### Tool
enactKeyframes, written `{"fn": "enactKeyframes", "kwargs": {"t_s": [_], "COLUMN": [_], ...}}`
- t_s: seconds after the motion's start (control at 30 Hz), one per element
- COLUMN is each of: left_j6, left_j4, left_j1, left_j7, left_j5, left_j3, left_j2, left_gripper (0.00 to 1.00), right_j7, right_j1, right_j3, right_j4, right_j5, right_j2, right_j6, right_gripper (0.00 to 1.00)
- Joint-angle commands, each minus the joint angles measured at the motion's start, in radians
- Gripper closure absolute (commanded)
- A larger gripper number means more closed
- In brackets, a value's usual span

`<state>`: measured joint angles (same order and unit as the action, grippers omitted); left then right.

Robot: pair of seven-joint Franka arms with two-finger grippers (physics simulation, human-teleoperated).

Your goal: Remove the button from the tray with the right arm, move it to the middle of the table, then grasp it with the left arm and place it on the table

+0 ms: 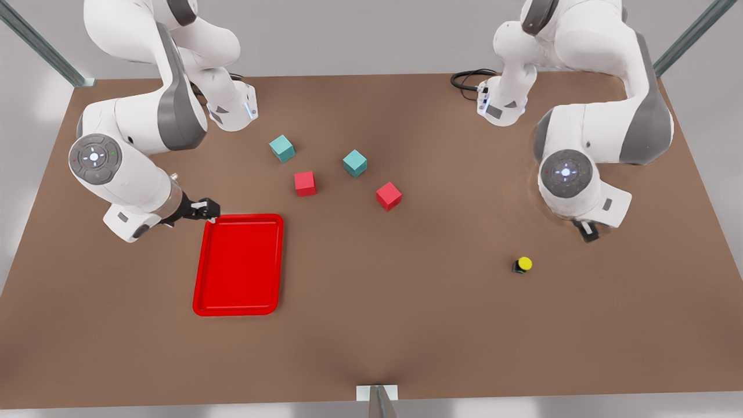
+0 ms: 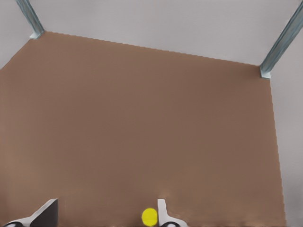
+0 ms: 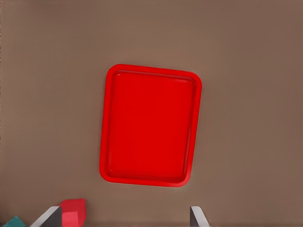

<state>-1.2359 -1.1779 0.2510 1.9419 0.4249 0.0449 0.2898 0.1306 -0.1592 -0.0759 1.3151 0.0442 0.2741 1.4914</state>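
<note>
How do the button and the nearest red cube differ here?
The button has a round yellow cap on a dark base; the red cube is one plain colour and bigger. The button sits alone toward the front view's right; the cube sits among other cubes. Both rest on the table, ungripped.

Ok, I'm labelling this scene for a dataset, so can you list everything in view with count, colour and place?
button: one, yellow cap, dark base; on the table, front view's right
tray: one, red; front view's left
teal cubes: two; mid-table, farther back
red cubes: two; just nearer than the teal ones
table: one, brown
cable: one, black; far edge
right gripper: black, open; at the tray's far corner
left gripper: black, open; beside the button, apart
</note>
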Motion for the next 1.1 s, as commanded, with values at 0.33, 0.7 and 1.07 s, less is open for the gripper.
{"fn": "enactKeyframes", "kwargs": {"t_s": [0.33,0.7,1.07], "left_j6": [-0.005,0.001,-0.01], "left_j4": [-0.236,-0.233,-0.232], "left_j1": [-0.067,-0.058,-0.065], "left_j7": [-2.287,-2.281,-2.279], "left_j5": [-0.314,-0.308,-0.307], "left_j3": [-0.002,0.009,0.006], "left_j2": [-0.319,-0.278,-0.258], "left_gripper": [0.0,0.0,0.0], "right_j7": [-0.02,-0.032,-0.025], "right_j1": [-0.01,0.001,-0.006], "right_j3": [-0.004,-0.004,-0.004], "right_j4": [0.013,0.012,0.01], "right_j5": [-0.009,-0.01,-0.01], "right_j2": [0.0,0.0,0.0], "right_j6": [0.001,0.001,0.001], "right_gripper": [0.0,0.0,0.0]}}
